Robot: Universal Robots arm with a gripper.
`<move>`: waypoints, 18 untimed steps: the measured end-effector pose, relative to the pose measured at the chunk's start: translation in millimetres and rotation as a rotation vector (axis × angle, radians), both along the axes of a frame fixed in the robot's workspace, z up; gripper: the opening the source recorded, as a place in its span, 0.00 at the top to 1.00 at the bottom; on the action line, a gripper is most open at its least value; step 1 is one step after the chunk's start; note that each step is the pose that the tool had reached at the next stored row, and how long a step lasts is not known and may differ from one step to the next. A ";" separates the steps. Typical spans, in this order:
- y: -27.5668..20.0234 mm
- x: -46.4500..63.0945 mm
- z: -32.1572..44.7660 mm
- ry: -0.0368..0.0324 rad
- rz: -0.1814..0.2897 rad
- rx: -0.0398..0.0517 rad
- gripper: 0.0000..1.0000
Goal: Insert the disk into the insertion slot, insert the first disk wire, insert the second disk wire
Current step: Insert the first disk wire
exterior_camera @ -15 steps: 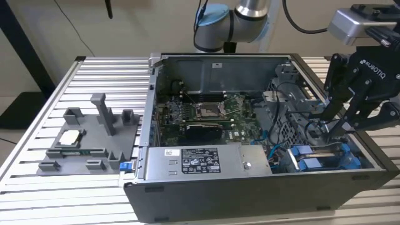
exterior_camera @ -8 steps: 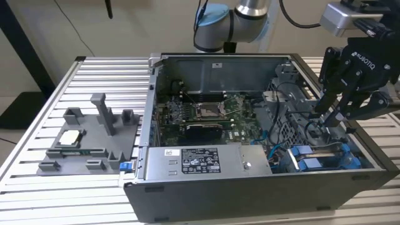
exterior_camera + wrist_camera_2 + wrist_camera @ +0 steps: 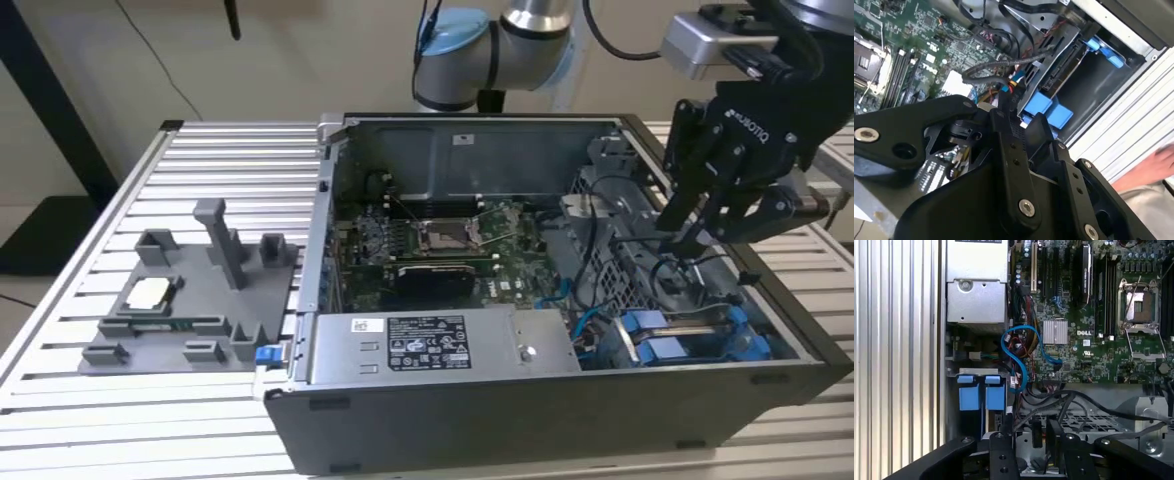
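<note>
You are looking at the end effector (image 3: 687, 240) hanging above the open computer case (image 3: 534, 425), over the metal drive cage (image 3: 1089, 422) on the exterior view's right. Black cables (image 3: 1064, 402) are crossing just beneath it. It is standing part open, but you cannot tell whether it is gripping anything.

Just past it, the disk (image 3: 654, 340) appears to be standing on edge in the insertion slot (image 3: 767, 345), at the case's near corner on the exterior view's right. Its long axis is running along the case's near wall. Its two blue caddy tabs (image 3: 981, 397) are pointing inward, towards the power-supply box (image 3: 441, 345).

The second wrist view is giving you a grey connector edge (image 3: 1054, 75) just beside those tabs. The first wrist view is giving you a blue cable (image 3: 1021, 365) looping down from the motherboard (image 3: 1079, 315). Its end is hanging just beside the tabs, and you cannot tell whether it is plugged in.

Farther out, a person's hand (image 3: 1161, 162) is showing blurred over the slatted surface (image 3: 227, 160). On the exterior view's left, a grey fixture tray (image 3: 187, 300) is sitting on that surface beside the case.
</note>
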State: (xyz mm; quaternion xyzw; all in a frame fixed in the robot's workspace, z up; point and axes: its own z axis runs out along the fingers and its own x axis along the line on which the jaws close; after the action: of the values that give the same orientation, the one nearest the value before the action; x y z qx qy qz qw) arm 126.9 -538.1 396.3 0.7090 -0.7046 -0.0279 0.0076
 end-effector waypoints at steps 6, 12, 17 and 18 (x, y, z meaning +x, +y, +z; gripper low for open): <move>0.0 2.3 -3.3 0.0000 0.021 0.0002 0.60; 0.0 2.3 -5.1 0.0000 0.020 0.0001 0.60; 0.0 2.3 -7.3 -0.0008 0.020 0.0549 0.75; 0.0 2.3 -7.8 -0.0009 0.020 0.0648 0.75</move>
State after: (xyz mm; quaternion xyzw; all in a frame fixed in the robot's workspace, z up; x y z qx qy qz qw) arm 129.2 -538.1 388.4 0.7160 -0.6961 -0.0503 -0.0154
